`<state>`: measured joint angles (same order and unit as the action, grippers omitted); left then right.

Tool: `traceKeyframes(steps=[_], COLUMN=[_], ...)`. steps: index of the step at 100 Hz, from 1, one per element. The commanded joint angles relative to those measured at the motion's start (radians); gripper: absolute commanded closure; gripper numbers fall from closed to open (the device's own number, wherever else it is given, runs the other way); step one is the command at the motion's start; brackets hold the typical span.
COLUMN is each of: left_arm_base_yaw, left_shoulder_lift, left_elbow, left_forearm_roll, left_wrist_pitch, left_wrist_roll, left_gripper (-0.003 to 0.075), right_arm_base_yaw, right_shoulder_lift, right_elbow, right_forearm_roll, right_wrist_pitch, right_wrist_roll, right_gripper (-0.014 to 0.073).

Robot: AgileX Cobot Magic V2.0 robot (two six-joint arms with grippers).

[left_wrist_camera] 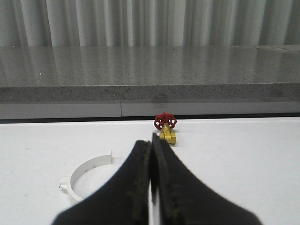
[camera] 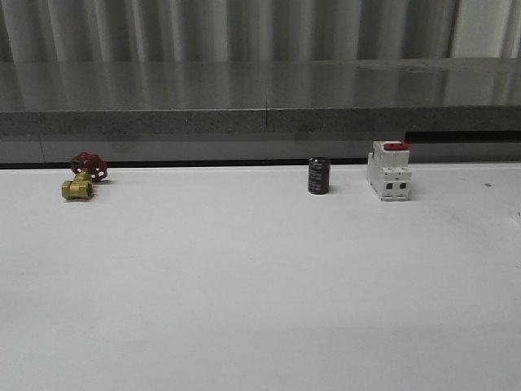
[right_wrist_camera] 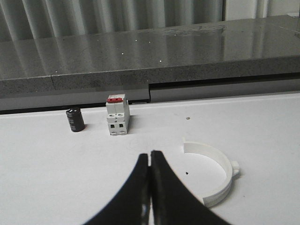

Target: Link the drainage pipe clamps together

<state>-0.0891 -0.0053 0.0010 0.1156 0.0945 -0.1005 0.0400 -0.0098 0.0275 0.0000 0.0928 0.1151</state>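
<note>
No joining is seen to have been done: the two drainage pipe clamps are apart and neither is held, one half-ring (left_wrist_camera: 86,176) being seen lying flat just beside the left gripper (left_wrist_camera: 151,154) on the near side of the brass valve (left_wrist_camera: 166,129), the other half-ring (right_wrist_camera: 213,173) lying beside the right gripper (right_wrist_camera: 150,161), nearer the camera than the white switch (right_wrist_camera: 117,115) and black cylinder (right_wrist_camera: 75,120). Both grippers are seen with fingers pressed together and nothing between them. It is judged that the whole task remains: each half must be grasped, brought tab to tab and joined.
</note>
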Motion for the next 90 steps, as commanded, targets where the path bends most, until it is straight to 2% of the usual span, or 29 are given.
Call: traceKeyframes(steps=[1,30,50,60,78,90], left_arm_base_yaw=[0.003,0.003,0.003,0.003,0.003,0.003], left_shoulder_lift=[-0.026,-0.026,0.051,0.172,0.465,0.62], left_elbow=[0.043,0.029,-0.152,-0.292,-0.562,-0.68], left_forearm_roll=[0.002,-0.005,-0.072,-0.081,-0.062,-0.062], left_wrist_pitch=[-0.08,-0.075,0.056,0.193,0.522,0.654], left_wrist_roll=[-0.007,-0.007,-0.007,-0.007,-0.007,-0.007], left_gripper=[0.0741,0.0741,0.0741,0.0741,0.0741,0.0741], right_arm_base_yaw=[0.001,0.001,0.001,0.001,0.001,0.001], right_shoulder_lift=[-0.016,-0.016,-0.016,-0.016,-0.016,-0.016], right_elbow=[-0.017,-0.017,-0.017,-0.017,-0.017,-0.017], right_forearm_roll=[0.0,0.0,0.0,0.0,0.0,0.0], right_wrist_pitch=[-0.083,-0.083,-0.083,-0.083,-0.083,-0.083], right_wrist_roll=[-0.005,-0.005,-0.005,-0.005,-0.005,-0.005], right_gripper=[0.0661,0.0661,0.0661,0.0661,0.0661,0.0661])
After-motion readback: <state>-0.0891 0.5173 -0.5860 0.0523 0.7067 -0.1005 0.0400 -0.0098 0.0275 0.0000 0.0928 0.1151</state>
